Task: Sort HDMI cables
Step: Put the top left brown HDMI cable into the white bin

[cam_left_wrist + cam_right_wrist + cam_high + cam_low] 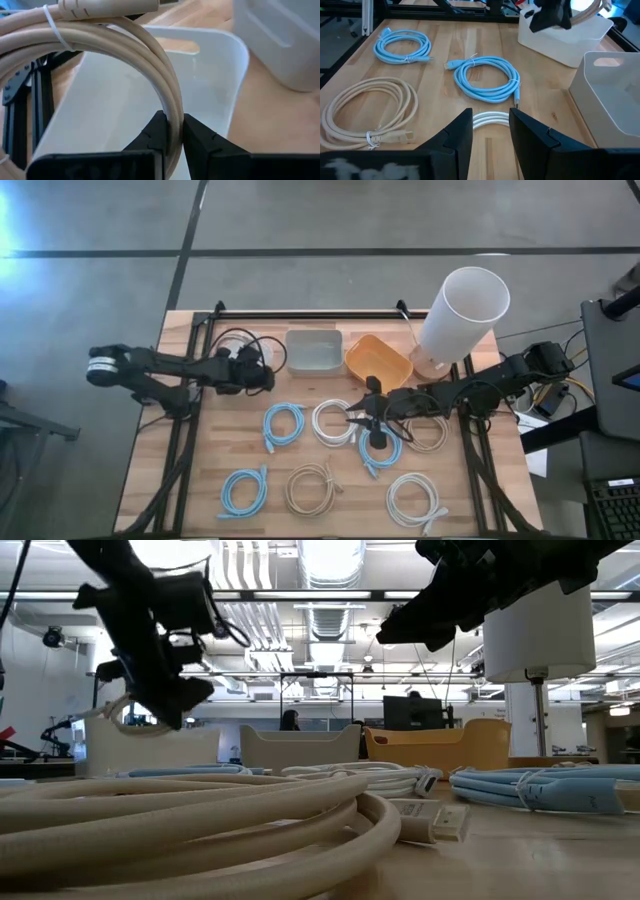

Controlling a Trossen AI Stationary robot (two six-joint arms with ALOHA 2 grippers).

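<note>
My left gripper (262, 370) is at the table's far left, shut on a beige cable coil (100, 45) above a white bin (150, 95). The coil also shows in the low view (140, 725), hanging under the gripper. My right gripper (490, 131) is part open, well above a white coil (490, 119) at mid-table (333, 421); its wrist view shows the coil's strands between its fingers. They do not touch the coil. Three blue coils (283, 425) (380, 452) (245, 490), two beige coils (313, 488) (428, 430) and another white coil (415, 500) lie flat on the table. My left gripper pinches the beige coil's bundled strands (173, 122) between its two fingers, at one spot on the ring. The fingers lie across the strands. The coil is lifted clear, over the white bin, with its zip tie (52, 25) and plug (110, 7) on the far side of the ring.
A grey-white bin (313, 350) and an orange bin (378, 361) stand along the far edge, next to the white bin. A tall white cylinder (460, 320) stands at the far right. Black frame rails (185, 440) run along both sides of the table.
</note>
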